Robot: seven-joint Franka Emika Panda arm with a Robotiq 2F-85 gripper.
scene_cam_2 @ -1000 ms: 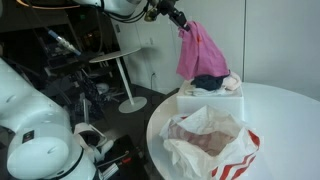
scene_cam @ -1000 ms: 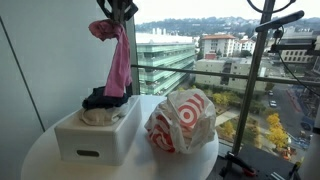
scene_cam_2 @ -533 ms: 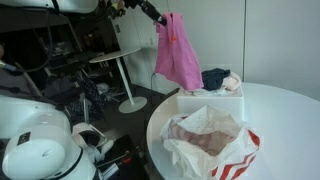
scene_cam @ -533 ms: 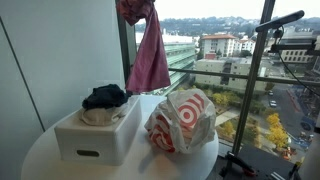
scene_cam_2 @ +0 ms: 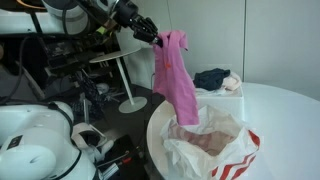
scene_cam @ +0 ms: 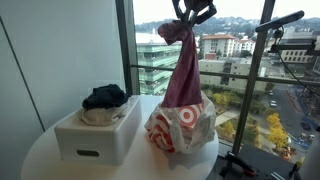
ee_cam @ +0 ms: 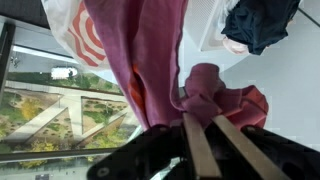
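My gripper (scene_cam: 186, 18) (scene_cam_2: 157, 40) (ee_cam: 201, 112) is shut on the top of a pink cloth (scene_cam: 183, 75) (scene_cam_2: 174, 82) (ee_cam: 150, 60), which hangs down long and loose. In both exterior views the cloth dangles over a white plastic bag with a red target logo (scene_cam: 182, 122) (scene_cam_2: 212, 143), its lower end reaching the bag's open mouth. The wrist view looks down the cloth to the bag (ee_cam: 82, 35) on the white table.
A white box (scene_cam: 98, 130) (scene_cam_2: 215, 98) with dark and light clothes (scene_cam: 104, 97) (scene_cam_2: 212, 78) (ee_cam: 257, 22) piled on it stands beside the bag on the round white table (scene_cam: 45, 160) (scene_cam_2: 290, 110). Window glass and a railing lie behind it. A small round side table (scene_cam_2: 112, 58) stands on the floor.
The gripper has carried the pink cloth sideways from above the white box to above the bag, so the cloth's end now reaches the bag.
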